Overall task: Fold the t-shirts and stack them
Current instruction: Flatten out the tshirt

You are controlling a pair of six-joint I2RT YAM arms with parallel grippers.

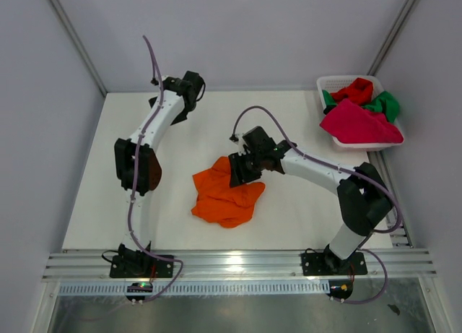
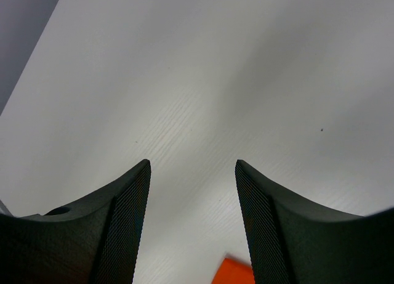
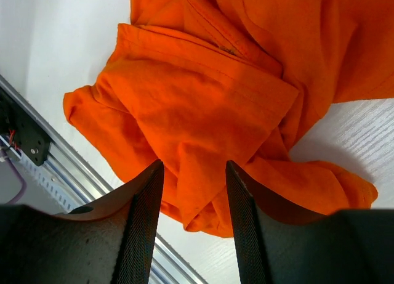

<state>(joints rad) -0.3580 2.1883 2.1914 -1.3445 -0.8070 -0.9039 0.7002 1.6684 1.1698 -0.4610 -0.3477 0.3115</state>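
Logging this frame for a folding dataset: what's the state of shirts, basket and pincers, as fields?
orange t-shirt: crumpled on the table, unfolded
white lattice basket: far right corner, holding the pink t-shirt, red t-shirt, green t-shirt
left pincer: open, empty, over bare table
right pincer: open, just above the orange t-shirt
folded stack: none yet

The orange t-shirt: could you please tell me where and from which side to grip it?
I would pinch the orange t-shirt by the loose corner nearest the front rail, coming straight down from above. It lies crumpled low on the table, so only such outlying folds offer cloth to pinch. The right gripper hangs open over it.
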